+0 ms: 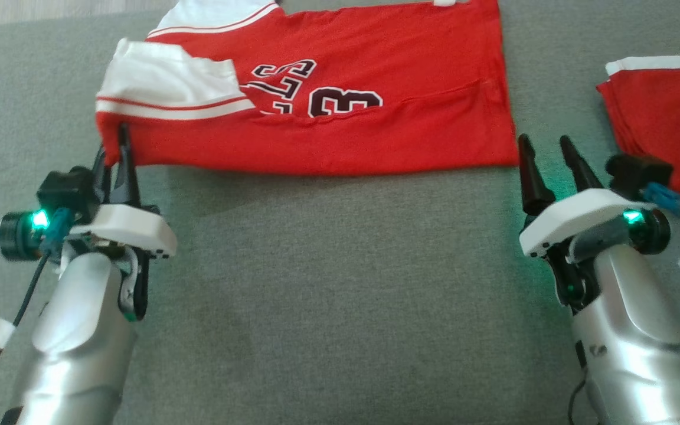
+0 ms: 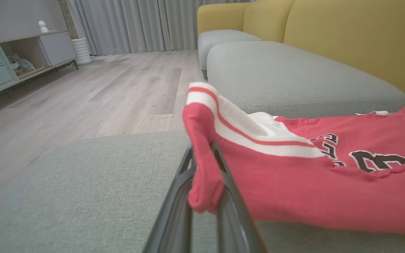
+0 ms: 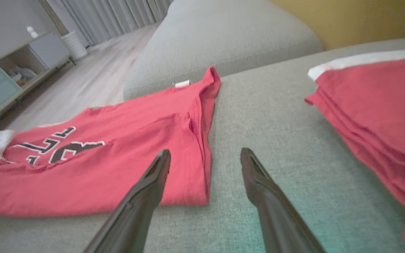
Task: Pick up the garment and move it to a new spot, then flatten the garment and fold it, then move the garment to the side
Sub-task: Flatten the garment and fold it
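Garment point(image 1: 375, 130), one near corner pinched.
My left gripper point(image 1: 118, 141) was clamped there; my right gripper point(image 1: 543, 141) sat spread beside the other corner, which I judged needed pinching before an even lift.

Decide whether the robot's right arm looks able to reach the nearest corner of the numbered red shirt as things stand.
Probably yes. The right tool stands open just beside that corner of the shirt, with only bare cushion between and nothing in the way.
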